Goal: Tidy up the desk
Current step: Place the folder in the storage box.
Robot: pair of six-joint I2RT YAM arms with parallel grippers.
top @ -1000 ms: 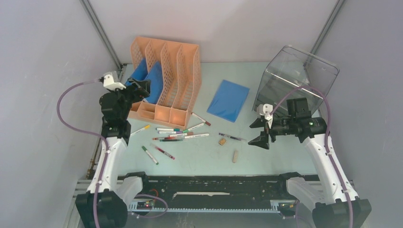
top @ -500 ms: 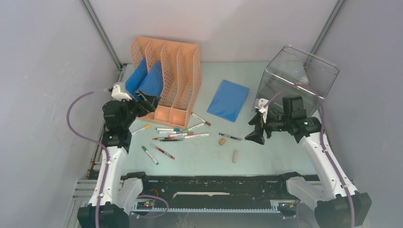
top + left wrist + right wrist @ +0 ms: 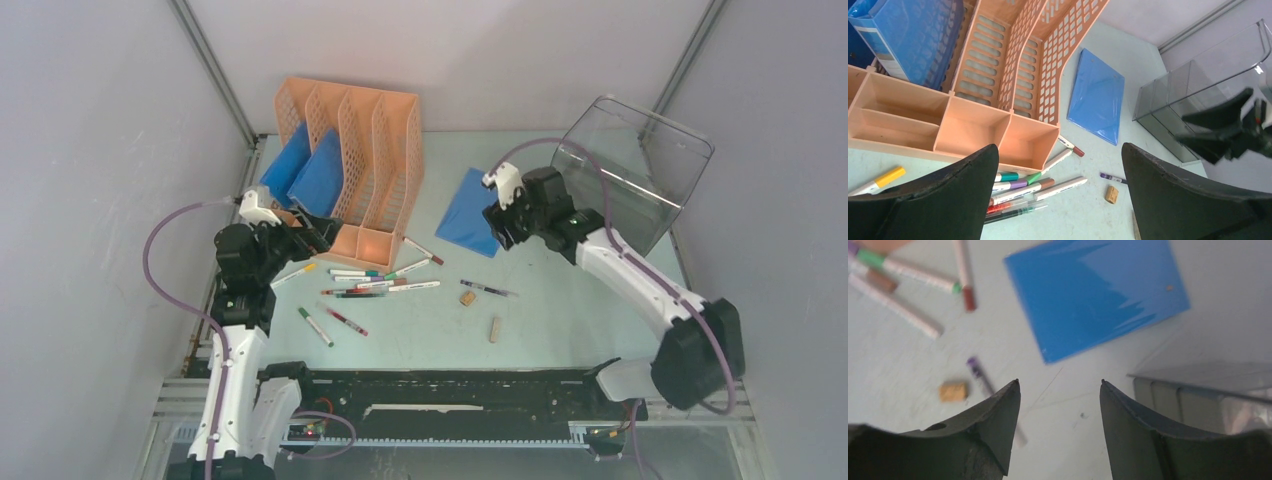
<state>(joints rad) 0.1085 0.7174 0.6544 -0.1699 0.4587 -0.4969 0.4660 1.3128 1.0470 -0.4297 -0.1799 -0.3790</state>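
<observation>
Desk surface [image 3: 420,335] fills the middle of the top view, strewn with markers [image 3: 375,282] at centre left and a blue folder [image 3: 465,205] lying flat at upper centre. The right claw [image 3: 1059,385] hangs over the folder's near edge, spread and empty; this looks like the approach to pick it up. The left claw [image 3: 1059,150], spread wide and empty, sits by the orange file rack [image 3: 370,150]. Next move likely needs one finger worked under the thin folder's edge.
</observation>
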